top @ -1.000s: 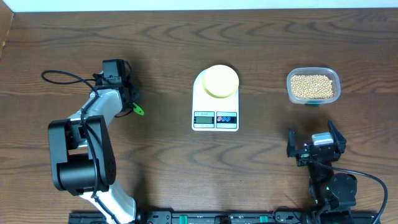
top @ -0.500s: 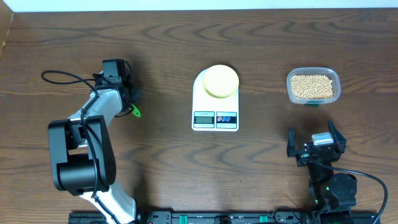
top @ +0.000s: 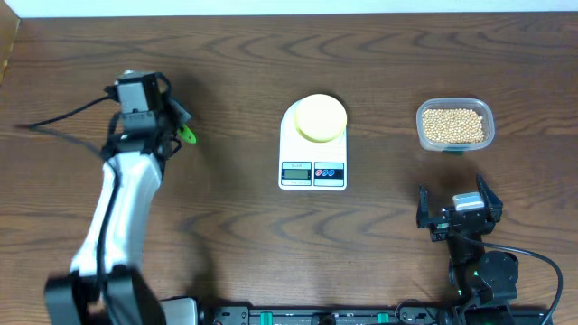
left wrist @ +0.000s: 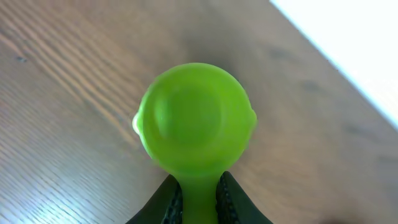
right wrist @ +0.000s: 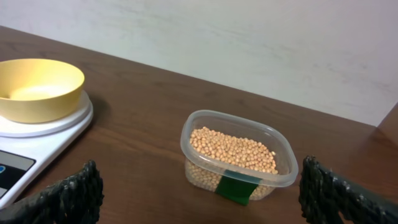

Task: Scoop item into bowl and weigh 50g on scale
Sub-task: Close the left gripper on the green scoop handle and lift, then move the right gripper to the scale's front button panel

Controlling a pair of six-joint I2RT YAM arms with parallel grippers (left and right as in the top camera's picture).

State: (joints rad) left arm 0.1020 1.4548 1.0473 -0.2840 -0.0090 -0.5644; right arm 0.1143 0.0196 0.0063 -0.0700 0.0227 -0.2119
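Left gripper (left wrist: pixel 198 204) tight on green scoop (left wrist: pixel 194 121), bowl (top: pixel 321 117) well apart rightward.

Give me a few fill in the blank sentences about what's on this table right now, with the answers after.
1. The left gripper is shut on a ___ scoop.
2. The yellow bowl sits empty on the ___.
3. The beans lie in a clear plastic ___.
4. The right gripper holds nothing; its jaws stand ___.
Missing words: green; scale; container; open.
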